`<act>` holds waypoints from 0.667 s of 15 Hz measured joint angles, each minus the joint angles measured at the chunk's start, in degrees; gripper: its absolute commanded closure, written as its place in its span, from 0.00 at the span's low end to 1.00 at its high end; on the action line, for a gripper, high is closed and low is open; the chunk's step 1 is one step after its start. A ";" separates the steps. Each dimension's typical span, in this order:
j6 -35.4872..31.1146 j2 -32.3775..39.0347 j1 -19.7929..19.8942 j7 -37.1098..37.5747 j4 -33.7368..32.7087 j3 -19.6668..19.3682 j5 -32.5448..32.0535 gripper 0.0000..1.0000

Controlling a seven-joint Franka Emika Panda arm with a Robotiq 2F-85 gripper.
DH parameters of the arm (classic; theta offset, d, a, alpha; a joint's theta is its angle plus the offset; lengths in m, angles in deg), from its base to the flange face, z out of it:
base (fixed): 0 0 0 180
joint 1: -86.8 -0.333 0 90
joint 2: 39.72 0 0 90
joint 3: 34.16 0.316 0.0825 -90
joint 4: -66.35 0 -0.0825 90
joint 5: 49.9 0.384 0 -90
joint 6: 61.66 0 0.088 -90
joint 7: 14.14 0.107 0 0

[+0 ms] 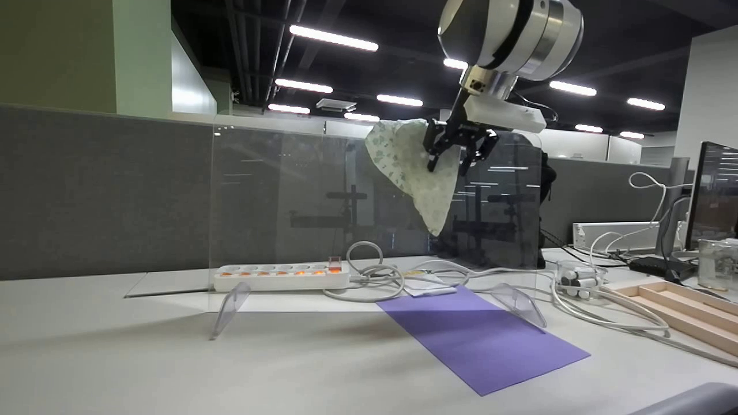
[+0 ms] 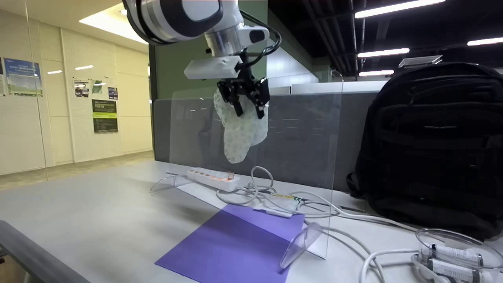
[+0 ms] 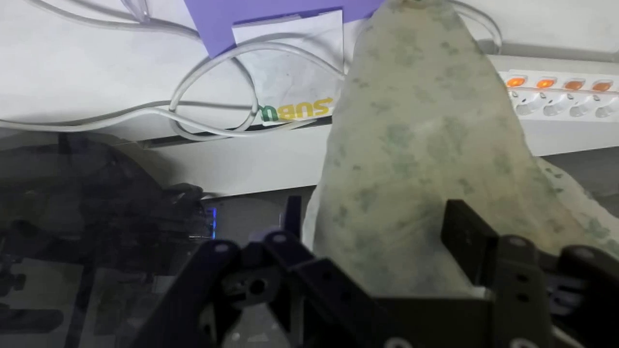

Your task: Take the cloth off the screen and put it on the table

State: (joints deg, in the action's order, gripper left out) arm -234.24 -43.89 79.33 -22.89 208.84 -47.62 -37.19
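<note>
Fingers (image 3: 469,241) stand apart; in wrist view I see cloth (image 3: 416,145) between them. Cannot tell whether they touch it. My gripper (image 1: 447,167) hangs at upper edge of clear screen (image 1: 277,202), overlapping cloth in both exterior views. Cloth drapes at screen's upper edge, lower end well above table (image 1: 115,363). Below, I see purple sheet (image 1: 484,346) flat on table, running under screen. On screen's far side: white power strip (image 1: 281,279) with orange lights (image 3: 545,83), looped white cables (image 3: 72,128), lettered paper (image 3: 295,87). Black backpack (image 2: 432,157) stands beyond, in exterior view.
</note>
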 measured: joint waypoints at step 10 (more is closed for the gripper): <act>1.29 -0.09 -1.89 -5.66 -0.04 0.04 7.24 1.00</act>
State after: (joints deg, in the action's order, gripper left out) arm -232.95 -43.98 77.44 -28.56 208.80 -47.59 -29.96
